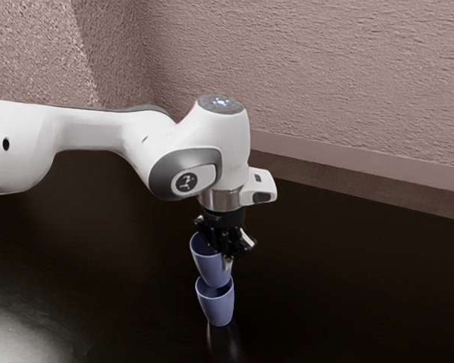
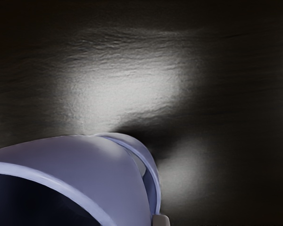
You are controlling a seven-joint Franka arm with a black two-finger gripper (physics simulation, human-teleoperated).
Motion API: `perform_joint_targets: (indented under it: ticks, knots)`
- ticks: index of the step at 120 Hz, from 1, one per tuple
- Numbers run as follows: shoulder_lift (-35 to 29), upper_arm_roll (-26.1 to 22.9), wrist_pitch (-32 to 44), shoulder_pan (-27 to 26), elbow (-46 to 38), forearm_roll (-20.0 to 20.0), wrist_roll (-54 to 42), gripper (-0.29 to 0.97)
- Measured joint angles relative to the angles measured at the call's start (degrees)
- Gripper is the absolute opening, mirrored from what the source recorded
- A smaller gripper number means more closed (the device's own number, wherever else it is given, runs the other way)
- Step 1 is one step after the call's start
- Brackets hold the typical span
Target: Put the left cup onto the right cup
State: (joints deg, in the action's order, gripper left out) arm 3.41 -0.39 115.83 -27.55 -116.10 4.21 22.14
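Two pale blue cups are stacked on the dark table (image 1: 363,280). The lower cup (image 1: 217,304) stands upright on the table. The upper cup (image 1: 212,265) sits with its base inside the lower cup's mouth, leaning slightly. My black gripper (image 1: 224,253) is at the upper cup's rim, shut on its wall. In the wrist view the held upper cup (image 2: 75,179) looms large just under the hand, and the lower cup's rim (image 2: 148,165) curves out from behind it.
A textured pinkish wall (image 1: 325,68) with a baseboard runs behind the table. The table's far edge (image 1: 378,181) lies toward the exterior view's right. A bright reflection (image 2: 122,89) shines on the dark tabletop.
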Motion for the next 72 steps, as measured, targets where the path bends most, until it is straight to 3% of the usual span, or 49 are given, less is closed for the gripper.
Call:
perform_joint_targets:
  ticks: [72]
  knots:
    - [1.5, 0.2, 0.7, 0.2, -0.5, -0.5, 0.1, -0.10]
